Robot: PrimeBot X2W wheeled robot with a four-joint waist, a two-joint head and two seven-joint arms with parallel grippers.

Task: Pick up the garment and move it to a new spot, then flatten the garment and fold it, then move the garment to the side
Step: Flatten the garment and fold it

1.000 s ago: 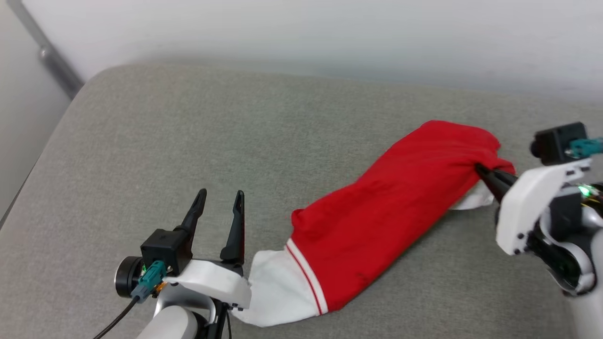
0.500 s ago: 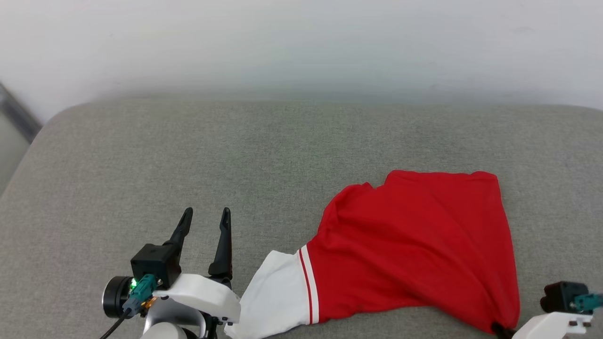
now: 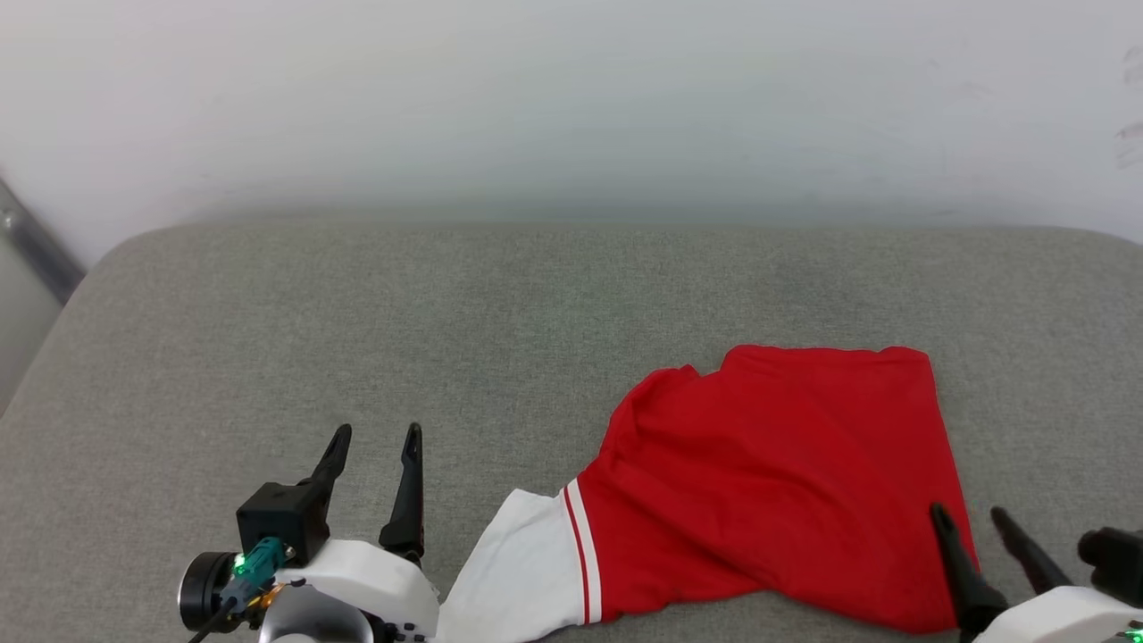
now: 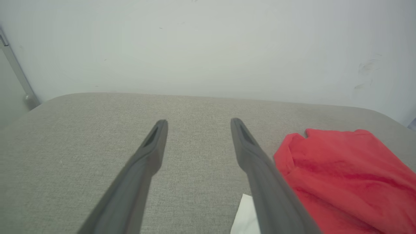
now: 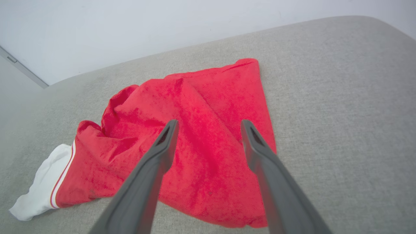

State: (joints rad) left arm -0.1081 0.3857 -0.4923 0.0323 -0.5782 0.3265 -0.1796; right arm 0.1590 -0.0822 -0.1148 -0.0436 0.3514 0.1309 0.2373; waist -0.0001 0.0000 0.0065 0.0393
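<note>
**Colleague:** Where's the garment [image 3: 777, 482]?

**Me:** It's crumpled on the right half of the grey cushion [image 3: 402, 313], with its white sleeve [image 3: 518, 572] pointing near-left. Both my end effectors are spread wide and empty. The left end effector [image 3: 377, 430] sits just left of the sleeve, and the right end effector [image 3: 968, 511] is at the near right corner.

**Colleague:** Flattening now?

**Me:** I judge so. I'd pinch two well-separated corners and pull them apart gently, so the bunched left side smooths out.

**Colleague:** Containers?

**Me:** None in play; the garment lies straight on the cushion.
</note>
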